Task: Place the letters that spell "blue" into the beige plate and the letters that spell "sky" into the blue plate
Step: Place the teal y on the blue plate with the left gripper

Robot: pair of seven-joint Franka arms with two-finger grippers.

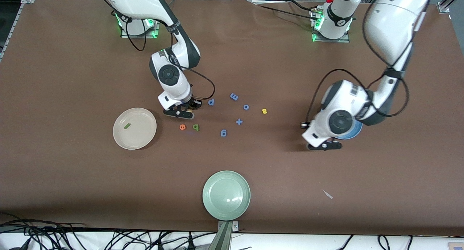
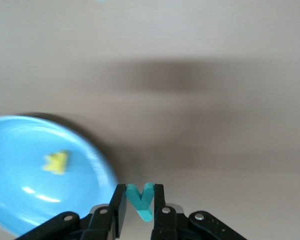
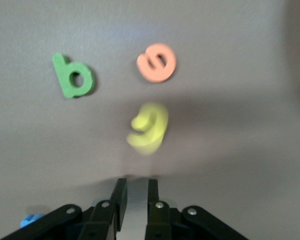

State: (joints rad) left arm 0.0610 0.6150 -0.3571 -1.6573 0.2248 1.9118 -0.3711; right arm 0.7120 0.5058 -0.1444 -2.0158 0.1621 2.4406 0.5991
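My left gripper (image 2: pixel 140 197) is shut on the teal "y" (image 2: pixel 140 201) and hangs beside the rim of the blue plate (image 2: pixel 20 200), where a yellow letter (image 2: pixel 56 162) lies. In the front view this gripper (image 1: pixel 325 145) is at the edge of the blue plate (image 1: pixel 354 133). My right gripper (image 3: pixel 136 182) is low over the table with its jaws drawn close and nothing between them. A blurred yellow letter (image 3: pixel 149 127) lies just off its tips, with the green "b" (image 3: pixel 72 75) and orange "e" (image 3: pixel 156 62) a little further out. The olive "l" (image 1: pixel 127 126) lies in the beige plate (image 1: pixel 141 136). The yellow "s" (image 1: pixel 264 111) is on the table.
Several blue letters (image 1: pixel 234 96) and a blue plus sign (image 1: pixel 239 121) are scattered mid-table. A pale green plate (image 1: pixel 226 206) stands near the front edge. A small white scrap (image 1: pixel 328 194) lies toward the left arm's end.
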